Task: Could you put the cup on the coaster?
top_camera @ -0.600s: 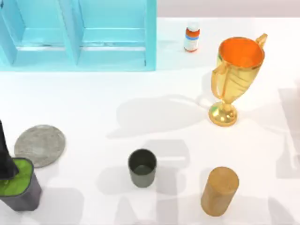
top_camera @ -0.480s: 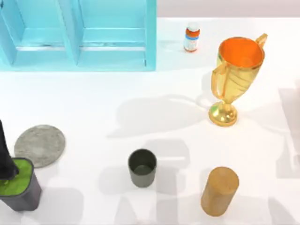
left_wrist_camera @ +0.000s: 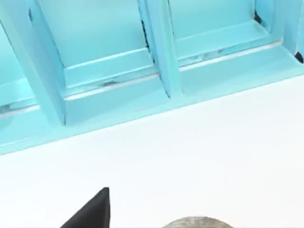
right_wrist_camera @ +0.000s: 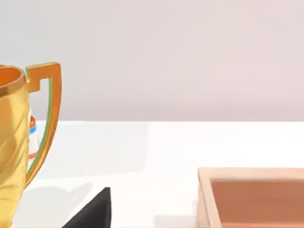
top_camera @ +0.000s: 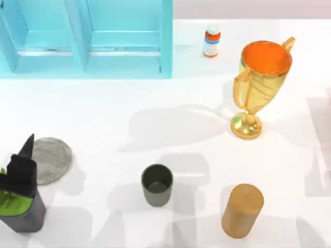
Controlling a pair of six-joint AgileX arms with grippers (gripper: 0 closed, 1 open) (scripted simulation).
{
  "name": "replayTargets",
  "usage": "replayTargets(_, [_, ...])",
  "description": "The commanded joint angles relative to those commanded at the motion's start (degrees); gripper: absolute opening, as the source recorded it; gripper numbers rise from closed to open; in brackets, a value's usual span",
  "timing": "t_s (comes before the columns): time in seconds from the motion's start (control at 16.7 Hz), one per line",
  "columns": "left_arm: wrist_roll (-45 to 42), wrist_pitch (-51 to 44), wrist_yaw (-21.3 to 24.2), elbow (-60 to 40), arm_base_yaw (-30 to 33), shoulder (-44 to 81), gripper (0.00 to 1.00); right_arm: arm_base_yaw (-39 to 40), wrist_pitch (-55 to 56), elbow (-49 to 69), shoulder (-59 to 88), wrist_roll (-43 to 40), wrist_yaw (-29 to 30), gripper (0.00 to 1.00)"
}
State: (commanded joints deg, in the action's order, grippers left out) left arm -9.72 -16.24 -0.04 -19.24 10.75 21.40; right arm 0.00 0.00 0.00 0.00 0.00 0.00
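Grey-green and stiff, the cup (top_camera: 156,184) stands upright and ungrasped, well to the right of the coaster (top_camera: 47,159). We judge it light and smooth-walled, best pinched across its rim. Our left gripper (top_camera: 23,165) hovers at the coaster's edge; its fingers' state we cannot tell.

Open desk (top_camera: 103,129) lies between the cup (top_camera: 156,184) and the coaster (top_camera: 47,159); the left end effector (top_camera: 23,163) overlaps the coaster's left edge.
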Motion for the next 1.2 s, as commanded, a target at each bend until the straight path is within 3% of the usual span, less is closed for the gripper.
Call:
replayTargets(0.78, [-27.8,-46.3,0.0,-56.7,30.7,69.4,1.00,0.0,0.0,0.0,0.0,0.0,0.0,1.00])
replayTargets(1.2, [-33.7,-56.0,0.0,-68.5,37.2,84.0,1.00,0.0,0.0,0.0,0.0,0.0,0.0,1.00])
